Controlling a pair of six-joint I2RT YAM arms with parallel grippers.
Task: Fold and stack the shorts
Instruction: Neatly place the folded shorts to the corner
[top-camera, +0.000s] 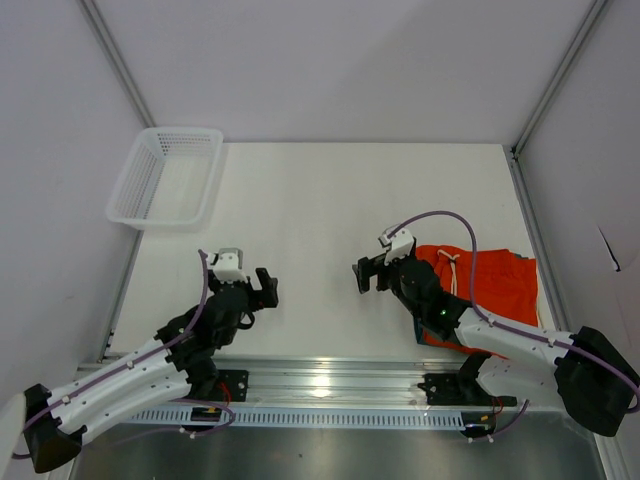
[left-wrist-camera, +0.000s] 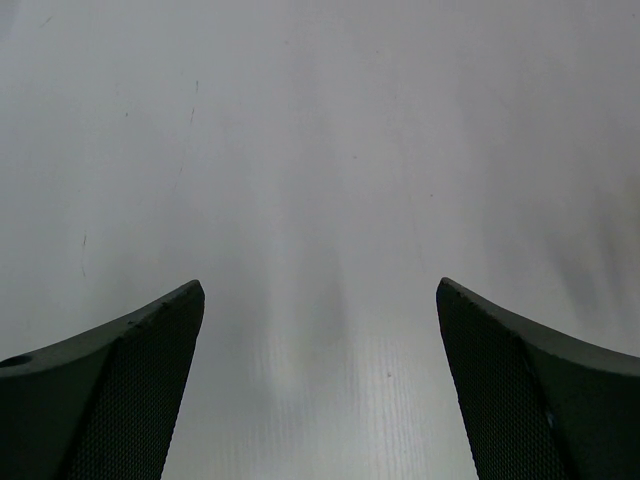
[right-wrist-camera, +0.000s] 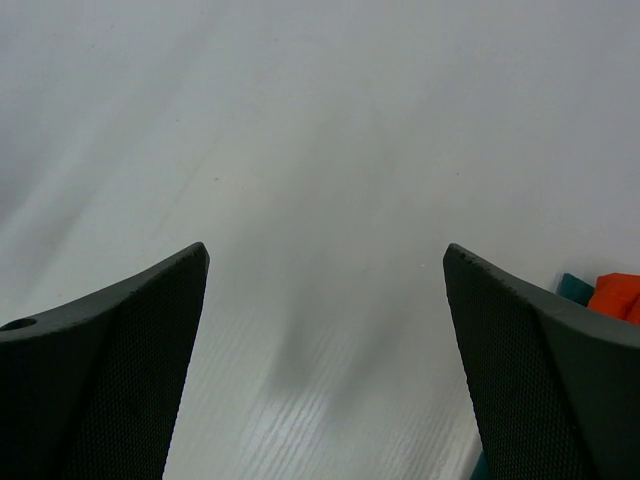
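Seemingly the stacking is close to done: the orange shorts (top-camera: 495, 285) lie folded flat at the right of the overhead frame, drawstring up, and the teal shorts (right-wrist-camera: 575, 287) show only as a thin sliver at the right edge of the right wrist view, apparently underneath the orange pair. Both arms hang over bare counter (top-camera: 320, 200) near the middle of the frame. The left claw (top-camera: 262, 298) is spread wide with nothing between its pads, and the right claw (top-camera: 362, 277) is likewise spread and empty, just left of the stack. The white basket (top-camera: 180, 132) sits in the upper left, well apart from everything. The main risk I see is on the right side: that arm's forearm and its purple cable cross the left and lower edge of the stack, so any pull back toward the base could snag the fabric, drag the top pair askew or open a fold. A sideways sweep of the spread claw could also nudge the pile's edge.
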